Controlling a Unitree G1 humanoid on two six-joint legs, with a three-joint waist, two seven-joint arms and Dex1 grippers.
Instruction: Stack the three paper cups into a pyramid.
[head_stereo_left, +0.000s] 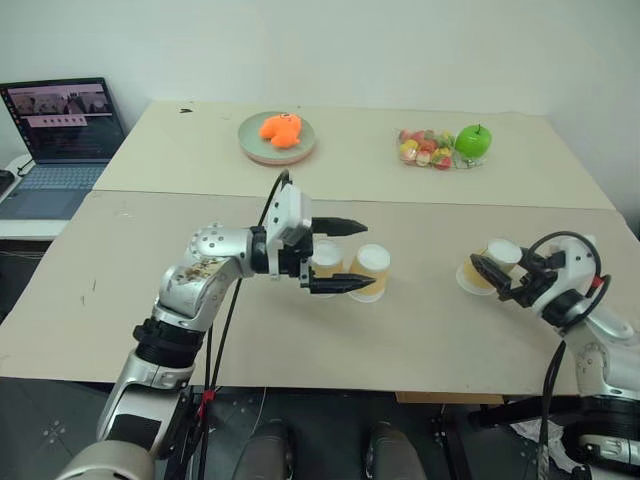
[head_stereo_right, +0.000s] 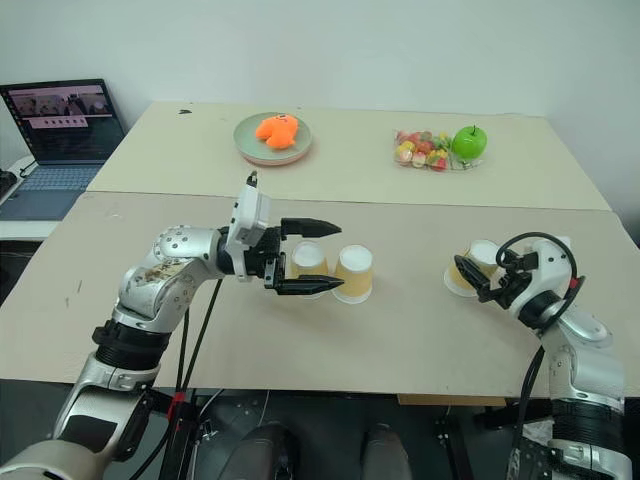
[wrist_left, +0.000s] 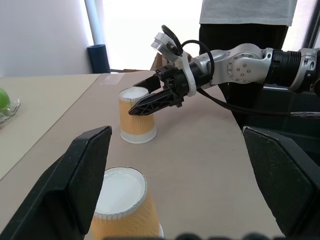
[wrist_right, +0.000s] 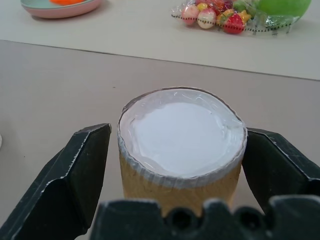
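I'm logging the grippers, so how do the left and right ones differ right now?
The left gripper points sideways across the table, two cups beside it; the right gripper points forward at a lone cup. The left has no cup between its fingers; the right straddles its cup closely. Both are open, gripping nothing.

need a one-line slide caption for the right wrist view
Open right gripper straddles an upside-down paper cup, fingers not yet closed on it.
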